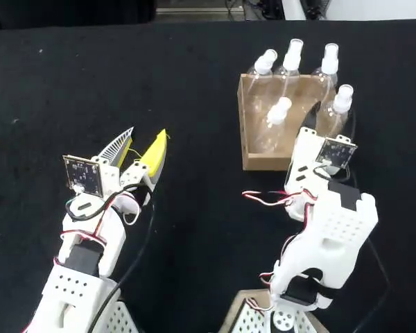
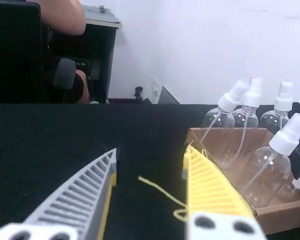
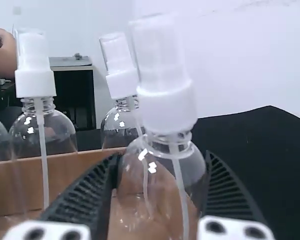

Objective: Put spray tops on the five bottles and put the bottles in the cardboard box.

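R gripper (image 3: 162,159) is clamped on a capped bottle (image 1: 335,114), at the near right corner of the cardboard box (image 1: 263,164). Other 4 bottles (image 1: 276,119), spray tops on, are inside the box: 3 along far wall, 1 leaning mid-box. L gripper (image 1: 148,132) is partly open & empty over the black table (image 1: 69,76), well left of the box.

So the bottles (image 1: 269,135) are clear glossy plastic, spray tops (image 1: 293,48) smooth white plastic. The box (image 1: 263,163) is plain matt brown cardboard, and the desk (image 1: 69,76) has black matt cloth.

spray-topped bottle (image 3: 162,142), apparently in claw (image 3: 162,159)
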